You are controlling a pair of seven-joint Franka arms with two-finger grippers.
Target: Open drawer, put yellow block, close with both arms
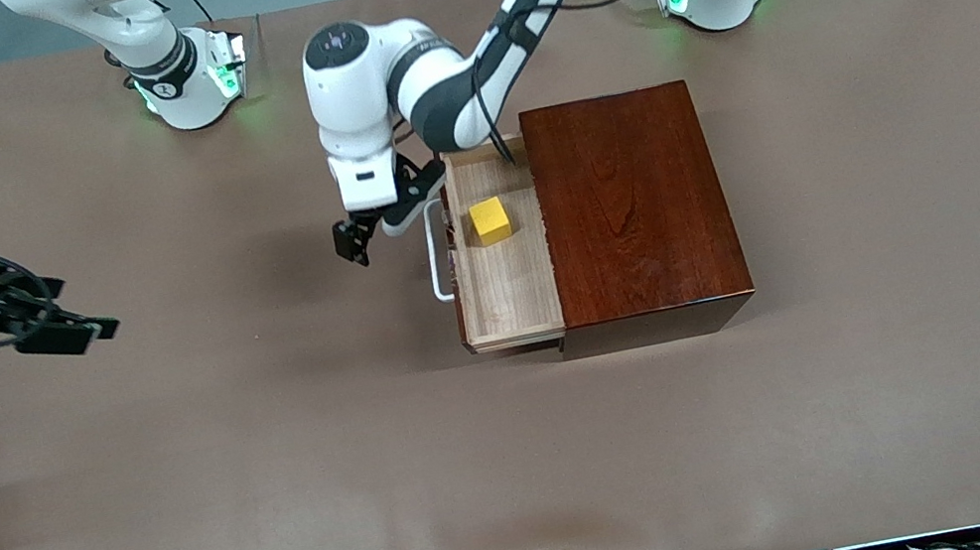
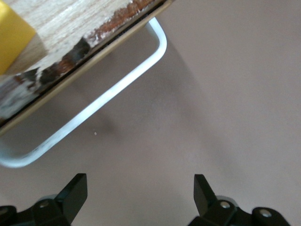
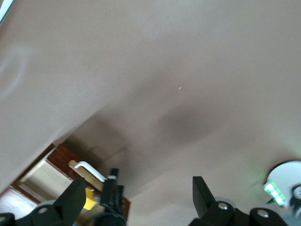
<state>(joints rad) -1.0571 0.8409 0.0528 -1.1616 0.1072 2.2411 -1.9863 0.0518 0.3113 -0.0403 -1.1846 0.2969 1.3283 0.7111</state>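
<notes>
Yellow and small, the yellow block (image 1: 490, 221) sits in the drawer (image 1: 506, 282), a little above the middle of the front view. It rests on the pale wood floor, in the half of the tray farther from the front camera. Nothing touches it.

The drawer is pulled out of the dark red-brown box (image 1: 633, 209) toward the right arm's end of the table. Its white handle (image 1: 438, 259) sticks out from the drawer front over the brown table cloth (image 1: 525, 470).

The left gripper (image 1: 355, 241) hangs over the cloth just beside the handle. Its fingers (image 2: 75, 188) are spread wide and hold nothing. In the left wrist view the handle (image 2: 89, 113) runs across the upper left, and a corner of the block (image 2: 11, 40) shows at the edge. The left arm reaches over the drawer's upper corner.

The right gripper (image 1: 72, 332) is moving at the left edge of the front view, well apart from the drawer. Its fingers (image 3: 73, 197) are wide too, and empty.
</notes>
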